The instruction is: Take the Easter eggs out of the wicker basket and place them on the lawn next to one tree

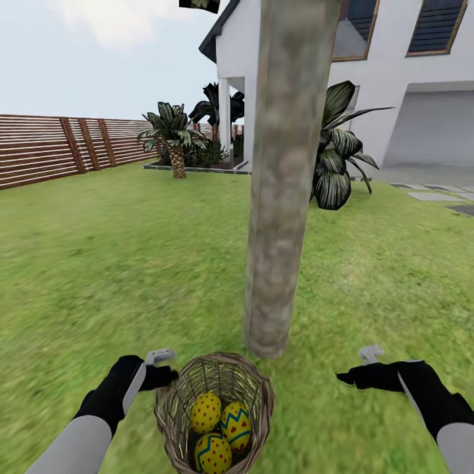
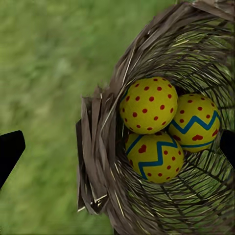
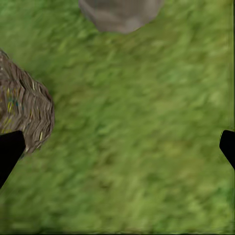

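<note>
Altogether three Easter eggs (image 1: 218,429) in one wicker basket (image 1: 172,401), one tree (image 1: 280,197) beside

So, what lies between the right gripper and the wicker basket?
Only bare lawn lies between the right gripper and the wicker basket, in the head view.

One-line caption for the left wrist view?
Three Easter eggs inside the wicker basket on the lawn, framed by the open left pincer.

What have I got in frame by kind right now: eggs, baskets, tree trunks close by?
Easter eggs: 3, all in the basket
Wicker basket: 1
Tree trunk beside the basket: 1
Total: 5
</note>
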You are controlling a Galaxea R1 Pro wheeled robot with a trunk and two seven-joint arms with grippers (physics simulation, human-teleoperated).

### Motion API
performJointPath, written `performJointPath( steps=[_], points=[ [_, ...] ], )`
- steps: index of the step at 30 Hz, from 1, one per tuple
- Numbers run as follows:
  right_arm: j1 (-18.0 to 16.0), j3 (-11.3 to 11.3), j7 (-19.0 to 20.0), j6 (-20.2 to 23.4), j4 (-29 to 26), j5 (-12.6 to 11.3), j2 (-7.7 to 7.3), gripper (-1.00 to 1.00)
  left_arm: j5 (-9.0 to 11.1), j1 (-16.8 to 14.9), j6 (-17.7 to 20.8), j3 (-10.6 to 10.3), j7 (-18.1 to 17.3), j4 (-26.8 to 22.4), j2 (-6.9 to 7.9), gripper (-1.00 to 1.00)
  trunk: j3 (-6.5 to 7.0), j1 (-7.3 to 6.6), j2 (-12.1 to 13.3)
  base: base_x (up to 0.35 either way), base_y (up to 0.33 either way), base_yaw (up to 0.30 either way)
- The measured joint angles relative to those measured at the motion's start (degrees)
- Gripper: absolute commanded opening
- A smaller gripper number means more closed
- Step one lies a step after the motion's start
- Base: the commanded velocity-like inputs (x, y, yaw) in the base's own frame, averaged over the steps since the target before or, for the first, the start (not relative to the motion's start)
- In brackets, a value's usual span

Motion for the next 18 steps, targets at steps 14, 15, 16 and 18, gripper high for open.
performJointPath(
  steps=[14,15,16,18],
  points=[
    [-0.88,13.28,-0.26,26.33,-19.03,1.03,12.96,1.00,6.54,0.59,10.32,0.45,0.10,-15.83,0.72,1.00,2.51,-3.07,5.62,0.000,0.000,0.000],
    [-0.90,14.03,-0.30,26.46,-19.03,1.61,13.65,1.00,7.88,0.61,10.39,0.46,0.22,-15.99,1.05,1.00,2.69,-3.29,6.02,0.000,0.000,0.000],
    [-0.91,14.88,-0.31,26.54,-19.04,2.11,14.10,1.00,8.97,0.62,10.43,0.46,0.31,-16.03,1.50,1.00,2.87,-3.51,6.42,0.000,0.000,0.000],
    [-0.93,16.37,-0.27,26.63,-19.07,2.65,14.55,1.00,10.20,0.77,10.50,0.42,0.39,-16.02,2.31,1.00,3.23,-3.95,7.22,0.000,0.000,0.000]
  ],
)
